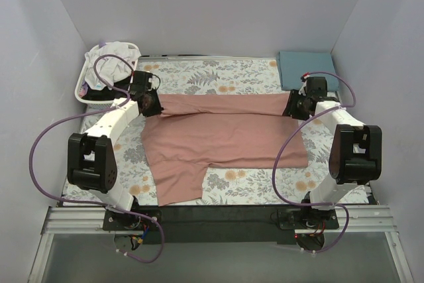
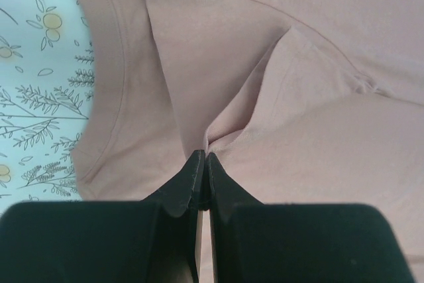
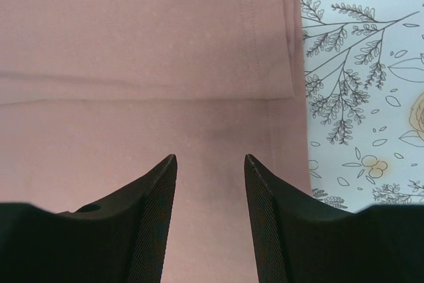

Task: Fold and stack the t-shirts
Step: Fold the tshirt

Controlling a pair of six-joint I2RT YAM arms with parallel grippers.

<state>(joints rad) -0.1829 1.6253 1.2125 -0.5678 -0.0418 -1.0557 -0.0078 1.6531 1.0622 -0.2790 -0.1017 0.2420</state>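
Note:
The dusty-pink t-shirt (image 1: pixel 225 138) lies spread on the floral cloth, its far part folded over into a band. My left gripper (image 1: pixel 150 105) is at the shirt's far left corner, shut on a pinch of pink fabric (image 2: pixel 218 138) next to the collar (image 2: pixel 112 77). My right gripper (image 1: pixel 293 105) hangs over the shirt's far right end, open and empty, above the folded hem (image 3: pixel 255 38). A folded teal-blue t-shirt (image 1: pixel 306 69) lies at the far right corner. White and dark tees (image 1: pixel 109 54) sit in the basket.
The white slatted basket (image 1: pixel 85 87) stands at the far left corner, close behind my left arm. The grey-and-orange floral cloth (image 1: pixel 218 74) covers the table. Grey walls close in on both sides and the back.

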